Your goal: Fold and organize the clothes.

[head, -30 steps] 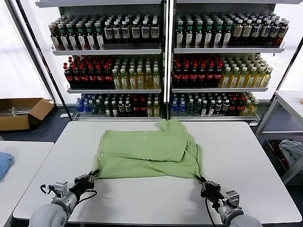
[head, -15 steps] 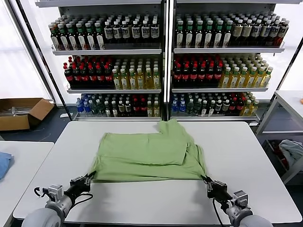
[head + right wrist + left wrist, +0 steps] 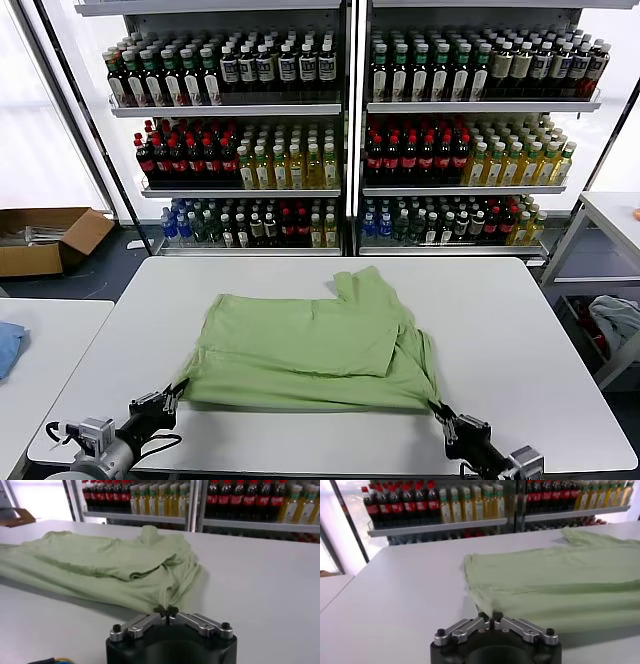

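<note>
Shirt (image 3: 310, 345): light green, soft, limp, partly folded mid-desk (image 3: 520, 330). Left gripper (image 3: 172, 393) pinched shut on near-left hem corner; right gripper (image 3: 441, 412) pinched shut on near-right corner. Probably light, prone to sagging and sliding; best held at corners.

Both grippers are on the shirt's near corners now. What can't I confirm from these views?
- Green shirt: buttons and print are not visible in any view; folded fabric covers them.
- Left gripper: how much hem it pinches, hidden by its own fingers.
- Right gripper: the same; in the head view its body is cut by the frame edge.
</note>
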### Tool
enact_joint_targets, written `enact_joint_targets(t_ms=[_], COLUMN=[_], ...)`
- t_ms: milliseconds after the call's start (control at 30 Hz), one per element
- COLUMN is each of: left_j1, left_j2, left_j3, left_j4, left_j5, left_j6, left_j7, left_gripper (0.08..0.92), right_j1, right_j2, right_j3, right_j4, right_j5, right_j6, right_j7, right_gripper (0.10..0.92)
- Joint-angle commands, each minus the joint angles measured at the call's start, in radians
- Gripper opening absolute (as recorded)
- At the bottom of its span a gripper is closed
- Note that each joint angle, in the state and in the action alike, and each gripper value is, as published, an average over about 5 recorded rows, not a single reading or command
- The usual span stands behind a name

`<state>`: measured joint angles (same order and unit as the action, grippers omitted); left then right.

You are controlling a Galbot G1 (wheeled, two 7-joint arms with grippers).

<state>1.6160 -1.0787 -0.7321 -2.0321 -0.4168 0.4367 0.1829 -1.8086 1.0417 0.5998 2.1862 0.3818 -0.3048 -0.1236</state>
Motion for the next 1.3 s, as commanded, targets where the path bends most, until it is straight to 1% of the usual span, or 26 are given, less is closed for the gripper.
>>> enact_joint_targets(t_ms=[33, 233, 300, 367, 467, 633, 733, 833, 967, 1067, 1133, 1200, 1300], left_j1=[0.254, 0.334, 0.347, 0.349, 0.337, 0.307, 0.246, 0.151, 0.035, -0.042, -0.107, -0.18, -0.29], left_j2=[-0.042, -0.073, -0.084, -0.092, -0.095, -0.065, -0.024, 0.033, 0.11, 0.165, 0.196, 0.224, 0.261], left_j3=[-0.094, -0.101, -0.101, -0.103, -0.116, -0.185, -0.221, -0.22, -0.163, -0.103, -0.056, -0.002, 0.092], left_j4=[-0.146, -0.175, -0.193, -0.203, -0.214, -0.242, -0.214, -0.159, -0.091, -0.021, 0.043, 0.112, 0.203], left_j5=[0.035, 0.048, 0.044, 0.042, 0.031, -0.027, -0.064, -0.105, -0.143, -0.177, -0.202, -0.223, -0.237], left_j6=[0.006, 0.01, 0.026, 0.034, 0.034, 0.04, 0.04, 0.039, 0.036, 0.031, 0.028, 0.027, 0.02], left_j7=[-0.009, -0.02, -0.028, -0.039, -0.053, -0.057, -0.056, -0.056, -0.057, -0.05, -0.045, -0.04, -0.027], left_gripper=[0.102, 0.103, 0.116, 0.143, 0.212, 0.357, 0.443, 0.53, 0.643, 0.729, 0.781, 0.81, 0.821], right_j1=[-0.172, -0.188, -0.178, -0.162, -0.13, -0.031, 0.055, 0.161, 0.342, 0.505, 0.614, 0.72, 0.862], right_j2=[0.007, -0.019, -0.026, -0.034, -0.043, -0.067, -0.09, -0.113, -0.134, -0.136, -0.132, -0.126, -0.116], right_j3=[0.036, 0.065, 0.074, 0.082, 0.096, 0.153, 0.177, 0.169, 0.103, 0.02, -0.053, -0.143, -0.267], right_j4=[0.086, 0.081, 0.071, 0.062, 0.055, 0.045, 0.028, -0.015, -0.102, -0.196, -0.272, -0.346, -0.446], right_j5=[-0.04, -0.04, -0.032, -0.014, 0.027, 0.158, 0.239, 0.287, 0.299, 0.293, 0.279, 0.253, 0.215], right_j6=[0.012, 0.012, 0.015, 0.023, 0.035, 0.048, 0.054, 0.051, 0.017, -0.024, -0.065, -0.102, -0.133], right_j7=[-0.007, -0.021, -0.026, -0.033, -0.041, -0.05, -0.066, -0.076, -0.078, -0.077, -0.084, -0.101, -0.123], right_gripper=[0.117, 0.117, 0.133, 0.166, 0.243, 0.39, 0.477, 0.564, 0.676, 0.76, 0.799, 0.815, 0.822])
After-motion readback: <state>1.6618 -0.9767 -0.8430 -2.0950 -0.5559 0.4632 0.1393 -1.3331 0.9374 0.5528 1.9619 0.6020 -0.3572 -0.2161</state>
